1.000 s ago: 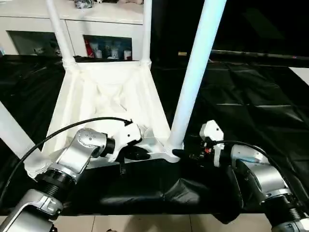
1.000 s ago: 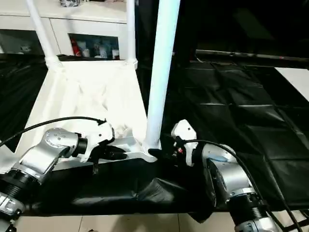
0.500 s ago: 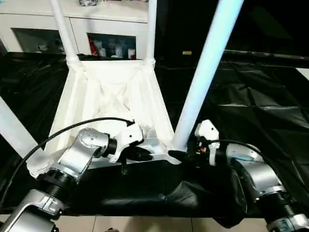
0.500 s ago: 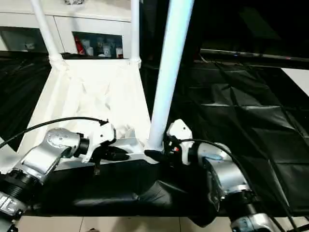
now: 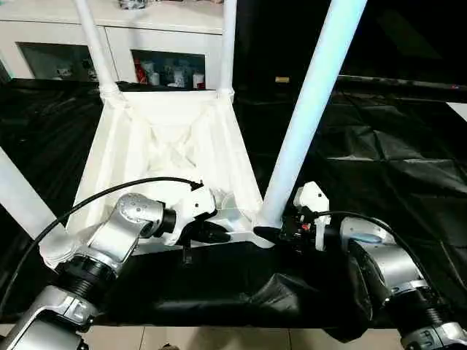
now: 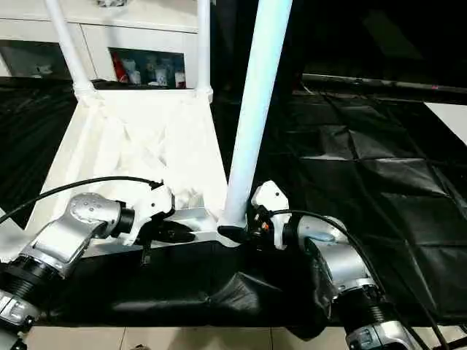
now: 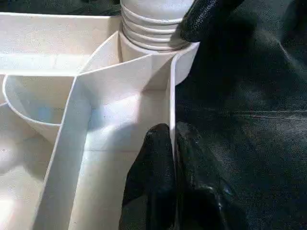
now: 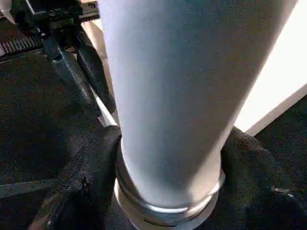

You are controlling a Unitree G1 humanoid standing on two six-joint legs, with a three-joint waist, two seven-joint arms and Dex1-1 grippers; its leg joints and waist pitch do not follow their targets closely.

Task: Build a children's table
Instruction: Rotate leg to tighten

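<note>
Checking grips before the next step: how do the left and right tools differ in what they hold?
The left tool pinches the tabletop's thin side wall, one finger on each face. The right tool wraps the near leg just above its socket, fingers spread around the tube. Both are closed on white plastic parts.

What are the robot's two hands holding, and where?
Left gripper pinches the tabletop rim wall near the corner. Right gripper clasps the near leg at its base.

black drape [image 5: 379,153] — creased, covers big table | white cabinet [image 5: 146,44] behind — glass doors, small items inside
</note>
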